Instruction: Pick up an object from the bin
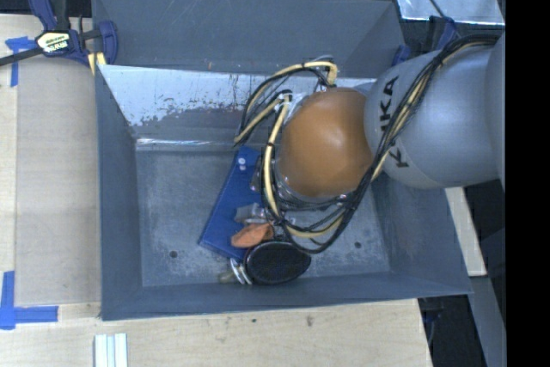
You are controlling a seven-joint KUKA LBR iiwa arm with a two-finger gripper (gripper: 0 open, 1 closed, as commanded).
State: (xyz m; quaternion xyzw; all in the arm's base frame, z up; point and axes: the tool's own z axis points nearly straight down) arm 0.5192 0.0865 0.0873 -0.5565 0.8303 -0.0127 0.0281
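Where the gripper point(259, 216) hangs, a blue slab point(225, 209) lies.

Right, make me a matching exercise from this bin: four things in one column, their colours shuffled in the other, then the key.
Column one:
1. flat slab lying tilted on the floor
2. oval disc by the near wall
3. small lump between those two
4. bin

Column two:
A. black
B. grey
C. blue
D. orange

Pairs: 1-C, 2-A, 3-D, 4-B.
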